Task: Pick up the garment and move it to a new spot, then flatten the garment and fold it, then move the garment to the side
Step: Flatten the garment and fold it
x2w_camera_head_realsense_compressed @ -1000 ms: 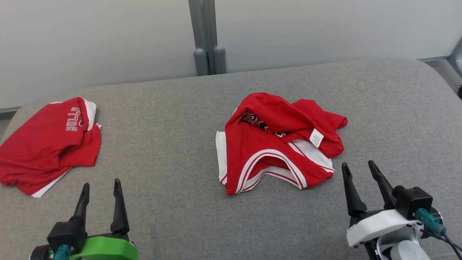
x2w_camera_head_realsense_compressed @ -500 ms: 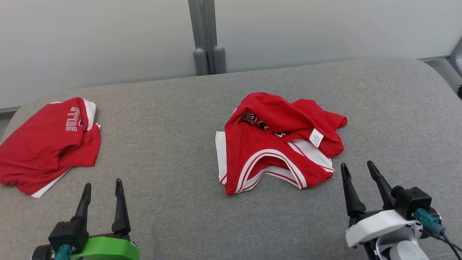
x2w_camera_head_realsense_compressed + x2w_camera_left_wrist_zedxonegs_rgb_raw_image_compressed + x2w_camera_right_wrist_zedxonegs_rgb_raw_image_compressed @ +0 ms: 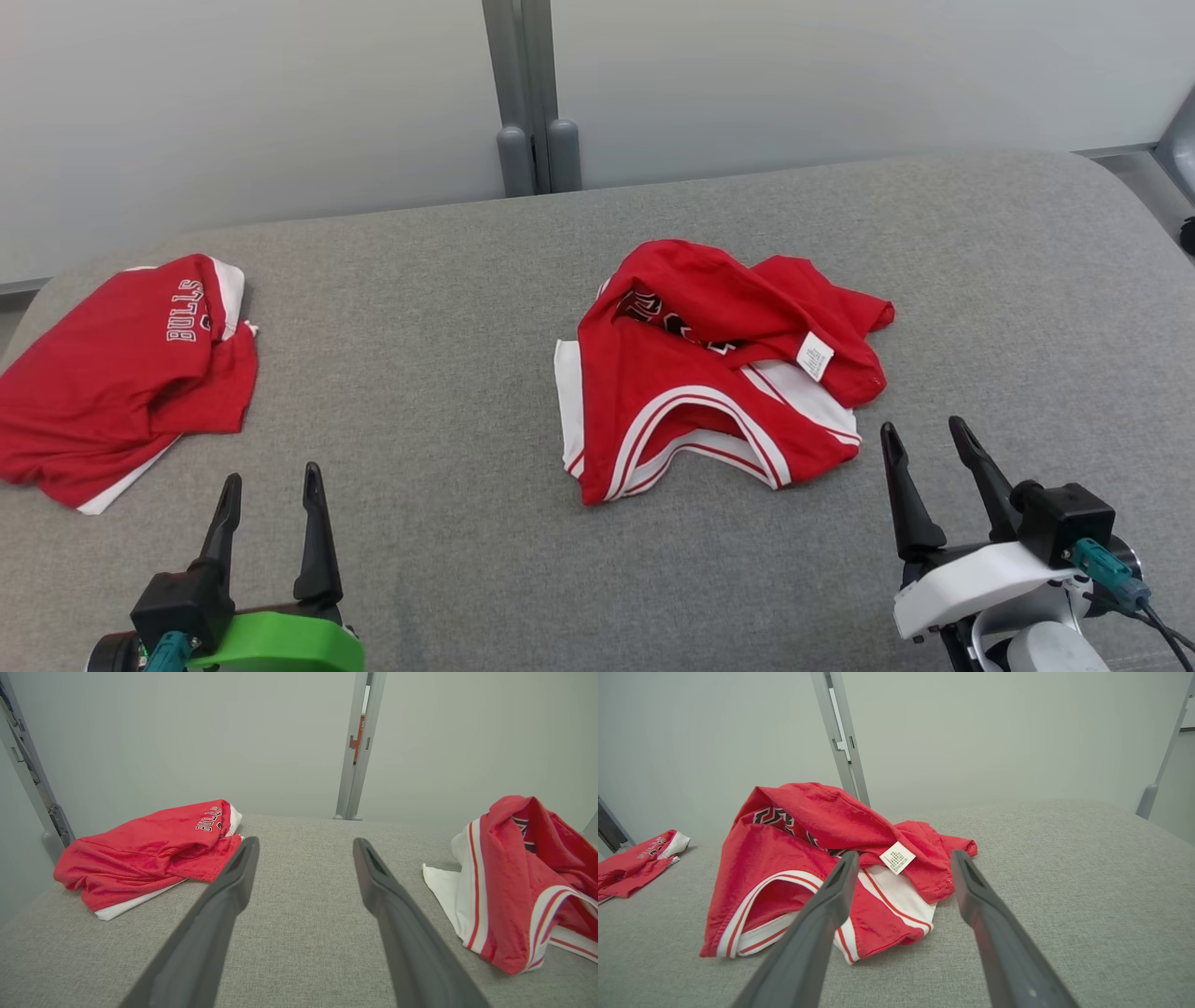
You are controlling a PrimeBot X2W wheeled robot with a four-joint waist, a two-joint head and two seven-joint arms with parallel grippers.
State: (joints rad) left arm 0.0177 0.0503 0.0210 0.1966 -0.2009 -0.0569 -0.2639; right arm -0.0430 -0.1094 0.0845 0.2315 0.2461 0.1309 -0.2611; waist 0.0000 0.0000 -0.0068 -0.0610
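A crumpled red garment [image 3: 709, 373] with white and red trim and a white care label lies near the middle of the grey cushion [image 3: 420, 355]; it also shows in the right wrist view [image 3: 808, 868] and at the right edge of the left wrist view [image 3: 518, 877]. My right gripper [image 3: 920, 439] is open, just to the right of the garment's near corner and not touching it. My left gripper [image 3: 271, 481] is open at the lower left, over bare cushion, with nothing between its fingers [image 3: 219, 905].
A second red garment [image 3: 112, 373] printed "BULLS" lies folded at the cushion's far left [image 3: 149, 849] [image 3: 635, 863]. Behind the cushion stands a pale wall with a grey post [image 3: 527, 93]. The cushion's edge curves away at the right [image 3: 1139, 205].
The head view has barely shifted, and everything sits almost where it was. Both grippers stay open and nearly still.
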